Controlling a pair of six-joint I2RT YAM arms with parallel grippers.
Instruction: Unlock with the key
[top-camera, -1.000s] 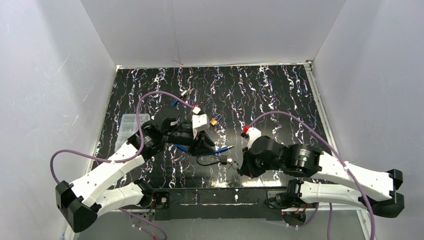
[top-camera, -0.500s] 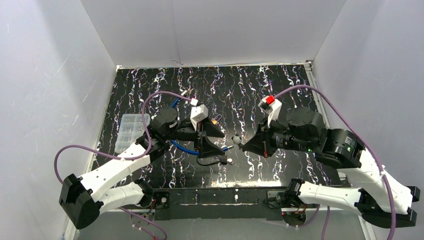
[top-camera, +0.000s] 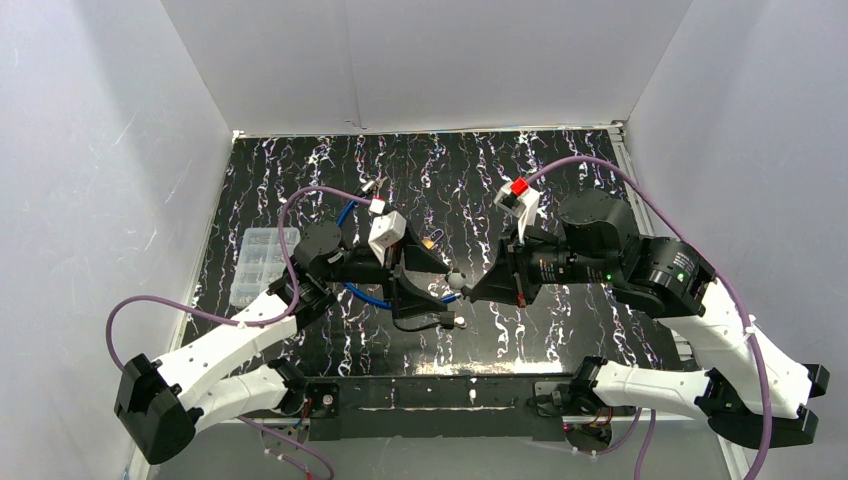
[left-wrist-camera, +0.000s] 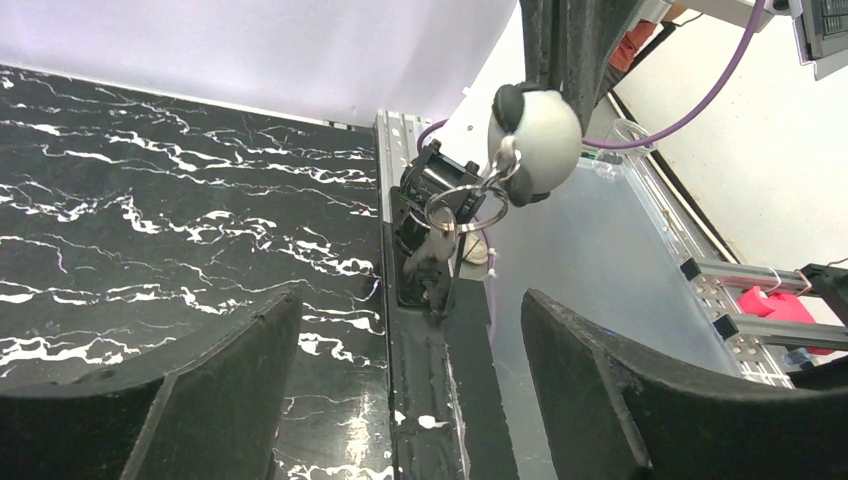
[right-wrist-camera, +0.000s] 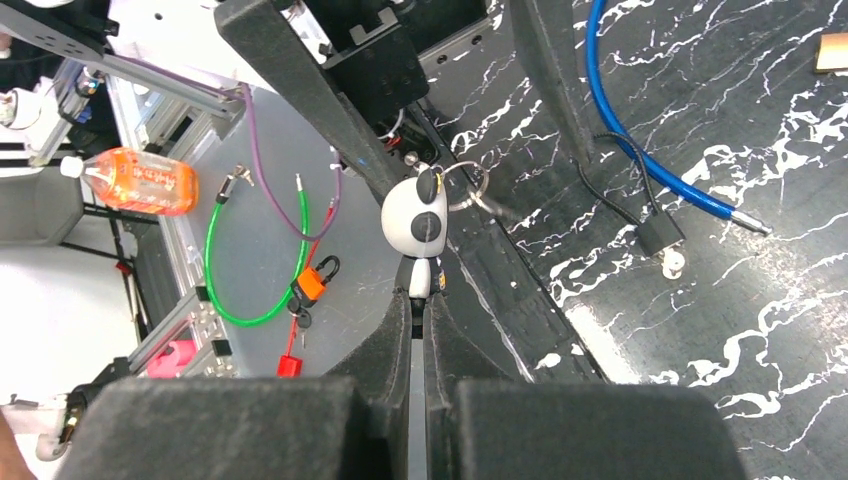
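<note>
The right hand, clamped on the panda, dangles the key on its ring above the near edge of the desk, just ahead of the wide-open left hand, which could close on ring or panda and leave the key skewed for the padlock.

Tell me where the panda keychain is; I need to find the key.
Top view, mid-table: the panda keychain is pinched in the shut jaws of the right gripper, facing the open left gripper, just beyond the small black padlock.
</note>
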